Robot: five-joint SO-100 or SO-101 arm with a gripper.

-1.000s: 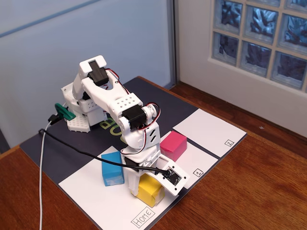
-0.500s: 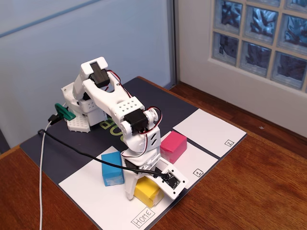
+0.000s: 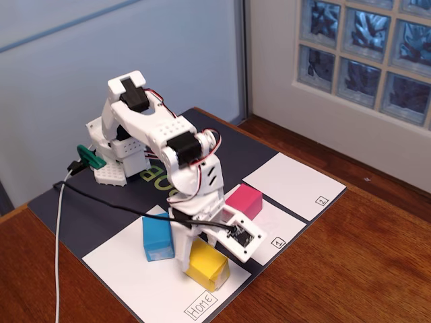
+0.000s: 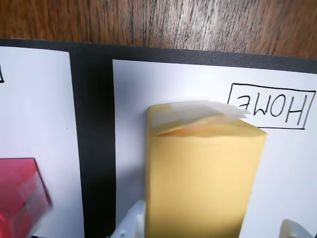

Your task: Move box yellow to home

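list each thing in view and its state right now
yellow box: upright on the home sheet, between the tool's fingers
tool: around the yellow box; grip cannot be told
blue block: standing on the home sheet
pink block: resting on the sheet marked 1
home sheet: flat, label legible
sheet marked 2: flat, bare

arm bent forward and down, claw (image 3: 200, 259) pointing downward

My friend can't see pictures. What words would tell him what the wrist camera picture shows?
A yellow box fills the middle, standing on the big white Home sheet, whose label reads upside down. White tips of the tool peek up either side of the box at the bottom; a pink block sits at the left edge.
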